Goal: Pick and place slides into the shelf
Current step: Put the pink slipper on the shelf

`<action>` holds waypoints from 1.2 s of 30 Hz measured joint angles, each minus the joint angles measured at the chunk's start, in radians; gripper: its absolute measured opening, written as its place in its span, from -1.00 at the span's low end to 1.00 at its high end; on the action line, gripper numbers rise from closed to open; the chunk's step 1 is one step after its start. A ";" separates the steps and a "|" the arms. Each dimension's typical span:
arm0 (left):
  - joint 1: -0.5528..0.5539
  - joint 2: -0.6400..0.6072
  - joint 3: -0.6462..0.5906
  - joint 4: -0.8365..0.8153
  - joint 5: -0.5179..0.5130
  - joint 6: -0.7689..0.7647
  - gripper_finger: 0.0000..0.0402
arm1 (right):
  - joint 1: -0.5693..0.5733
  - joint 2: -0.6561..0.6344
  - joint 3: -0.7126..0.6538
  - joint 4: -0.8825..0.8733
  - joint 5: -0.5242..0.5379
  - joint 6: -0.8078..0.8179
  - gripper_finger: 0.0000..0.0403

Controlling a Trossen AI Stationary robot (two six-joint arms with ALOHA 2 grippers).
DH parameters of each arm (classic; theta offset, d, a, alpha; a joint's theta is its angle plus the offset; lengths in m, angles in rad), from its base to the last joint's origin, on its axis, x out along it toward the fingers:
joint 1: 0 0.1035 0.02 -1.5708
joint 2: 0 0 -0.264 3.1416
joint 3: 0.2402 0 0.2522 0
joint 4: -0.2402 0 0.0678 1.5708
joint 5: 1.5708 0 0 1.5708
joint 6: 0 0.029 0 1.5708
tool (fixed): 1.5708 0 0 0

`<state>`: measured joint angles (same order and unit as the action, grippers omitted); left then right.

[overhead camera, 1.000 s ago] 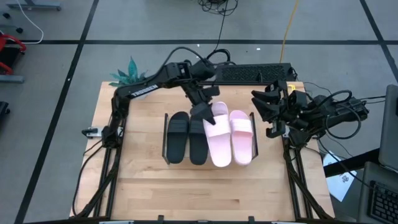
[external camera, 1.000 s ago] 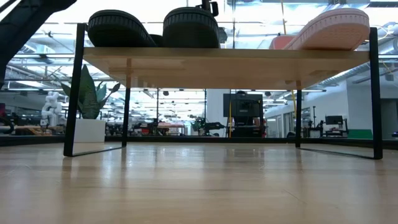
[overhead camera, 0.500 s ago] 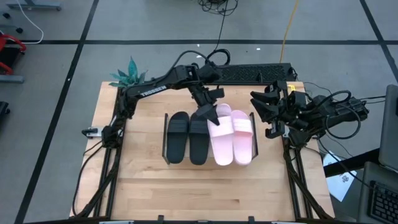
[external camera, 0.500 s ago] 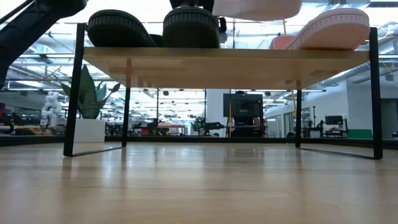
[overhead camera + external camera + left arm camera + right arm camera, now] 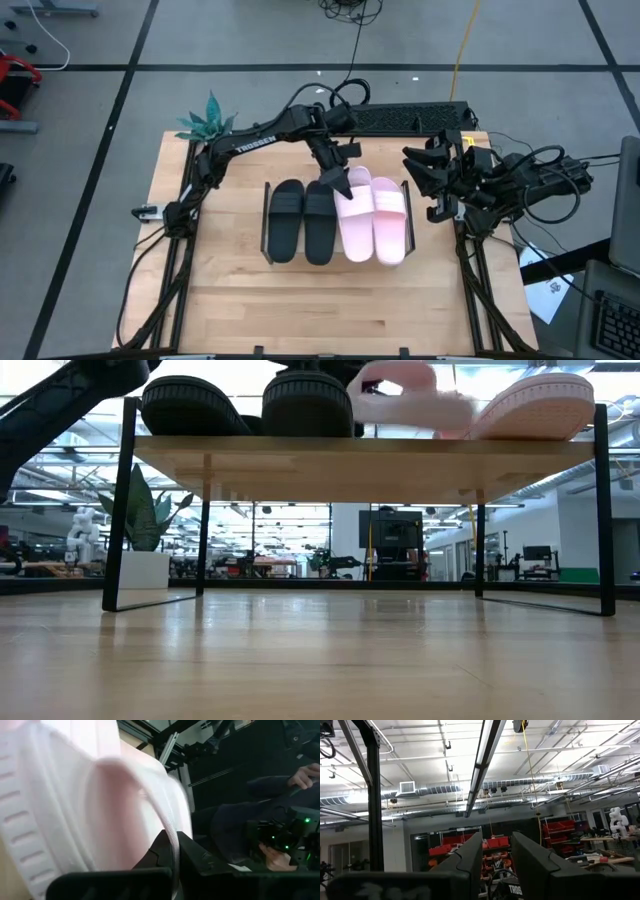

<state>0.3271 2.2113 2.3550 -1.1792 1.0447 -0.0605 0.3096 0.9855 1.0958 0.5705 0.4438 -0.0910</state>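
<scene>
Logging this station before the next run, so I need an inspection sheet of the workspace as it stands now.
Surface: wooden table, bare in front of the shelf.
Job's things: shelf holds two black slides, one pink slide; second pink slide in the left gripper, over its slot.
Clutter: plant at the far left corner.
Grippers: left gripper shut on the pink slide's strap; right gripper parked beside the shelf, open.
Cables: bundle at the right arm; yellow cable on the floor.
Surroundings: a person's hand in the left wrist view.
</scene>
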 joint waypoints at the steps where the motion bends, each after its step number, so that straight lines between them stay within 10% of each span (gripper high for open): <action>1: 0.001 0.005 0.000 0.004 0.000 0.004 -1.00 | 0.000 0.000 0.000 0.000 0.000 0.000 -0.54; 36: 0.052 0.005 -0.282 0.207 0.053 -0.045 -1.00 | 0.000 0.000 0.000 0.000 0.000 -0.008 -0.54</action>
<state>0.3793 2.2162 2.0733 -0.9724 1.0979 -0.1053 0.3096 0.9855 1.0958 0.5709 0.4438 -0.0986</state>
